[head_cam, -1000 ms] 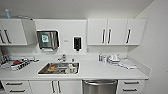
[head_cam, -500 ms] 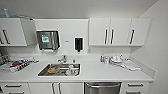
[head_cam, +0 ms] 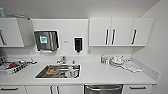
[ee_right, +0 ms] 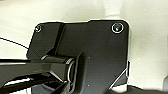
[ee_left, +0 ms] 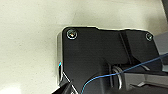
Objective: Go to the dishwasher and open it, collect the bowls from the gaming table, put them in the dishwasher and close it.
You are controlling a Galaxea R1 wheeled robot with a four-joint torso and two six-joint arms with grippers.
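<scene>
Stainless-steel built-in dishwasher (head_cam: 103, 89) below white countertop (head_cam: 100, 75), closed, now nearer and larger than before: approach underway. Gripper openings impossible to tell.

The dishwasher (head_cam: 103, 89) has a brushed stainless-steel front. The sink (head_cam: 59, 71) is shiny metal, like the paper-towel dispenser (head_cam: 46, 40) on the wall. The countertop (head_cam: 105, 73) is smooth matt white, and the cupboard doors (head_cam: 117, 31) are plain white with dark handles.
</scene>
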